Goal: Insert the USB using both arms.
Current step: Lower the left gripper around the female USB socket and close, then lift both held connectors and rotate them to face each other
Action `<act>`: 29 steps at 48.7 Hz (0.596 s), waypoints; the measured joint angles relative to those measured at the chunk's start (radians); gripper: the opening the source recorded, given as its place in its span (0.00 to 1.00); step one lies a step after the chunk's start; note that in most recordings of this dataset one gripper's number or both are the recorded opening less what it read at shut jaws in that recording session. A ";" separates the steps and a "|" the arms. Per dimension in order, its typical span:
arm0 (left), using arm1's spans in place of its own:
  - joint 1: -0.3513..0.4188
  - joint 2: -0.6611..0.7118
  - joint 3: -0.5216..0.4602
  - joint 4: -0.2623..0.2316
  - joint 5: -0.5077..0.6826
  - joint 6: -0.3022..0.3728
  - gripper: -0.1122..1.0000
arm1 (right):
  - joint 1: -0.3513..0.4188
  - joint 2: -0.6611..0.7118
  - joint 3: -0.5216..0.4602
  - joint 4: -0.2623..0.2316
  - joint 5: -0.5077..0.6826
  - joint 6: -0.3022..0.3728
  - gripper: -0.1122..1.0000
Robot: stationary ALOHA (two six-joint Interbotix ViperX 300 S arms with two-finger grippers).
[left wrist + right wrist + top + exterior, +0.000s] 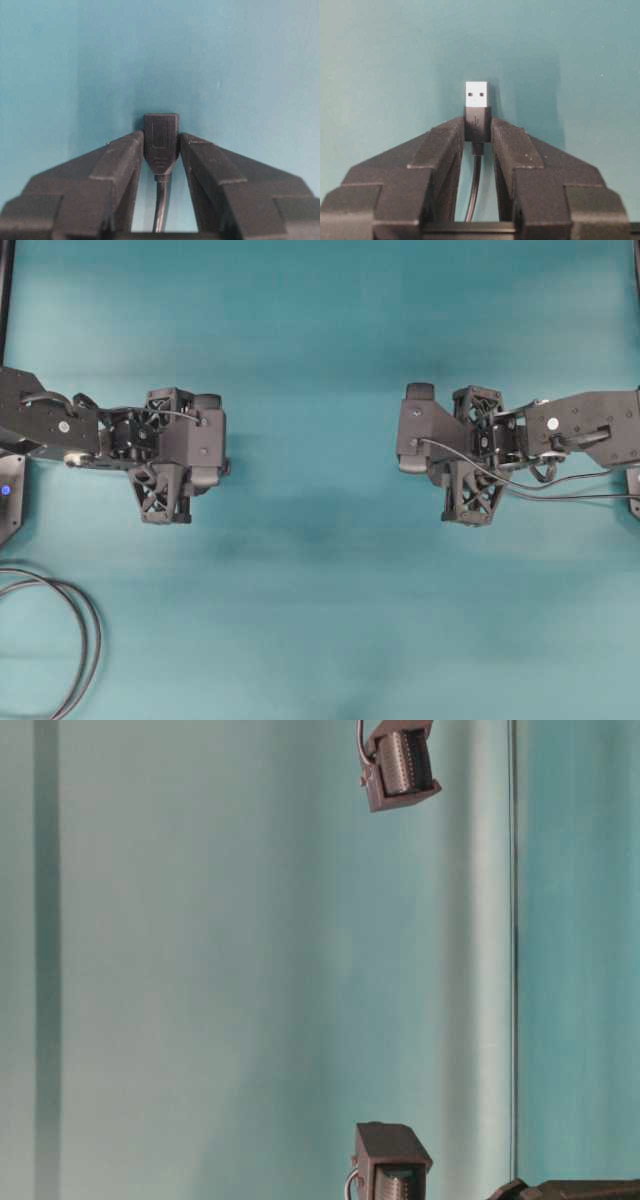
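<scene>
In the right wrist view the USB [476,96] stands between my right gripper's [477,127] two fingers. Its silver tip pokes out past the fingertips, and both fingers press on its short dark body, so this gripper is shut on it. Its thin cable runs back between the fingers. In the left wrist view my left gripper [161,142] is shut on the all-black socket end [161,131] of the other thin cable, with a finger touching each side. From overhead the left arm [170,445] and right arm [465,445] face each other across a wide gap, and their fingers are hidden beneath the wrists.
A thicker looped black cable [88,640] lies at the table's lower left corner. Thin cables [560,492] trail off to the right from the right arm. The teal table [320,570] spreads between the arms. A dark box with a blue light [8,495] sits at the left edge.
</scene>
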 measured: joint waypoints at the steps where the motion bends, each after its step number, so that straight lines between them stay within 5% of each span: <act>1: 0.000 0.000 0.000 0.000 0.002 0.000 0.44 | 0.000 0.000 0.000 0.000 0.000 0.000 0.28; 7: 0.000 -0.002 0.000 0.000 0.008 0.000 0.35 | 0.000 0.000 0.000 -0.002 0.000 -0.006 0.28; 29: 0.002 -0.021 0.008 0.000 0.012 0.002 0.35 | 0.009 -0.040 0.009 -0.055 0.014 -0.006 0.28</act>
